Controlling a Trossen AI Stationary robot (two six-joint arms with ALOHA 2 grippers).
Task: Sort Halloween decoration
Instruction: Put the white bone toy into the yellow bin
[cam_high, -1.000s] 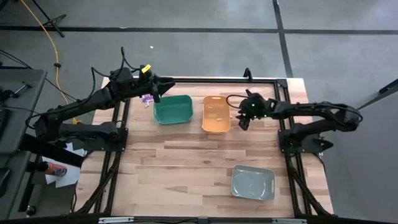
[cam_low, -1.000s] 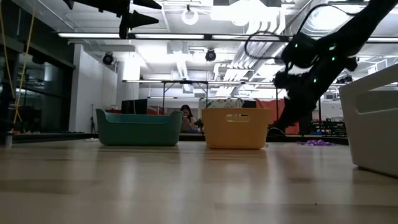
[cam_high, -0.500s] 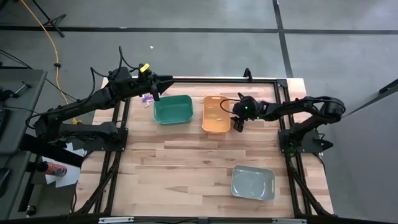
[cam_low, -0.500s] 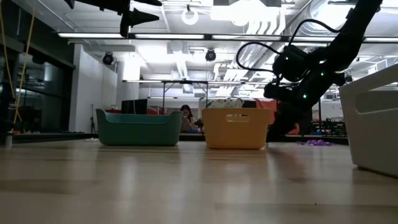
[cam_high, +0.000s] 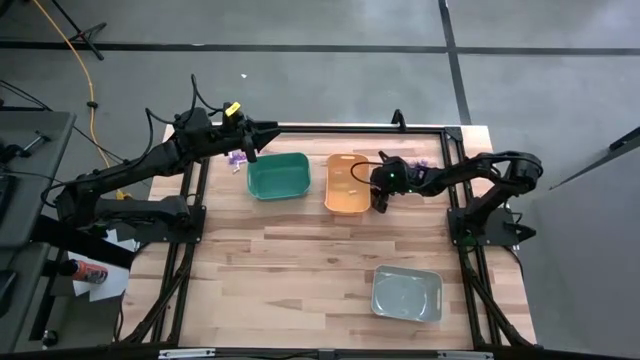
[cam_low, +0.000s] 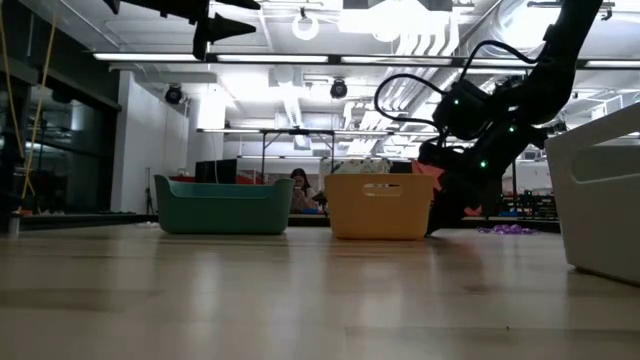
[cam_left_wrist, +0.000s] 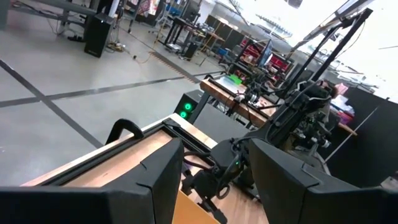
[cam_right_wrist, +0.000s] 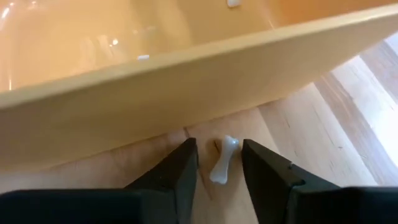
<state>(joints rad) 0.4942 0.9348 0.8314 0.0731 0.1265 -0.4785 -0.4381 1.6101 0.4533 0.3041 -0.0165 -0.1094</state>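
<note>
Whitish bone trinket (cam_right_wrist: 224, 160), one, seemingly loose between right hand (cam_right_wrist: 219, 163) fingers.

Both arms matte black, segmented, six joints. Left arm (cam_high: 150, 165): yellow tag near wrist, upper left of high frame. Right arm (cam_high: 470, 175): green indicator light at wrist, looped black cable, right of centre. Fingers (cam_right_wrist: 180, 171) dark, flat, wedge-shaped plastic in right wrist frame.

Even overhead light on the table (cam_high: 300, 250); in the low view, ceiling lights (cam_low: 400, 25) glare white and the near tabletop is blurred; soft sheen inside the orange bin (cam_right_wrist: 124, 37)
</note>
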